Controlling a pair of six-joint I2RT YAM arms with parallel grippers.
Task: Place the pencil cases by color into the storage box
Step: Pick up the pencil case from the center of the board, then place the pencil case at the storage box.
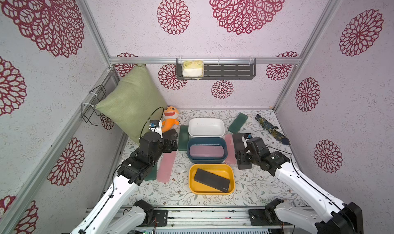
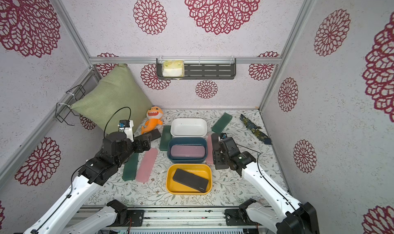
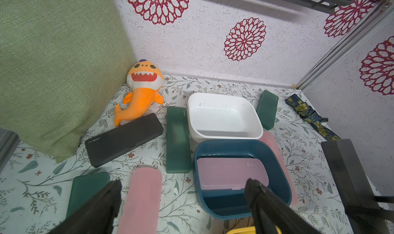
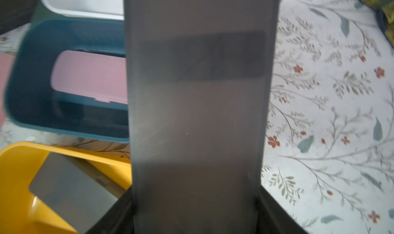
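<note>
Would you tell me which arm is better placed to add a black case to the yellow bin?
Right: the right hand grips a black case near the yellow bin; the left hand is open, empty.

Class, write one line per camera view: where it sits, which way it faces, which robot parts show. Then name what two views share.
Top views: high over the robot's base, facing down at the table; left arm and right arm show.
Left wrist: on that arm, facing the blue bin past the open left claw.
Right wrist: on that arm, facing along the black case held by the right claw.
Shared: both wrist views show the blue bin holding a pink case.
</note>
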